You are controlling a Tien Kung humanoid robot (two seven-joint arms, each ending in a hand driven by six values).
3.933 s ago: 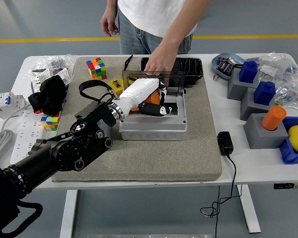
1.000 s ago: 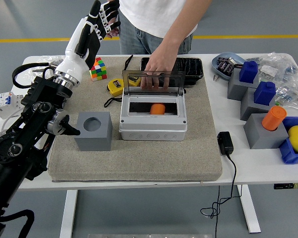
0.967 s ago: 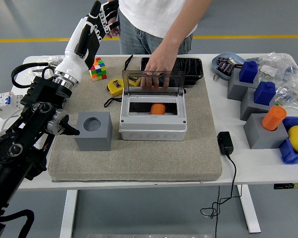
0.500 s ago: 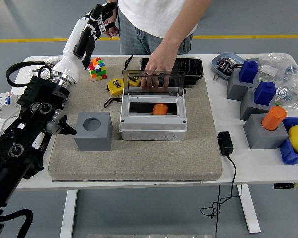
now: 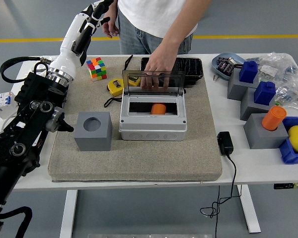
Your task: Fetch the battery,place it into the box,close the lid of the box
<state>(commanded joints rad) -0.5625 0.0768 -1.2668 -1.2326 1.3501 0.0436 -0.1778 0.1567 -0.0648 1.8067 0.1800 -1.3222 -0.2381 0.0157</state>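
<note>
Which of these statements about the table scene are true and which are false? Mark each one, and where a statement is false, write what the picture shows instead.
1. The orange battery lies inside the grey box. True.
2. The lid of the box is shut. False: it stands open, and a person's hand rests at its top edge.
3. The left hand is raised high, away from the box. True.
4. The left hand holds the battery. False: it holds nothing; the battery is in the box.
5. The grey block with a round hole stands to the right of the box. False: it stands to the left of it, on the mat.
</note>
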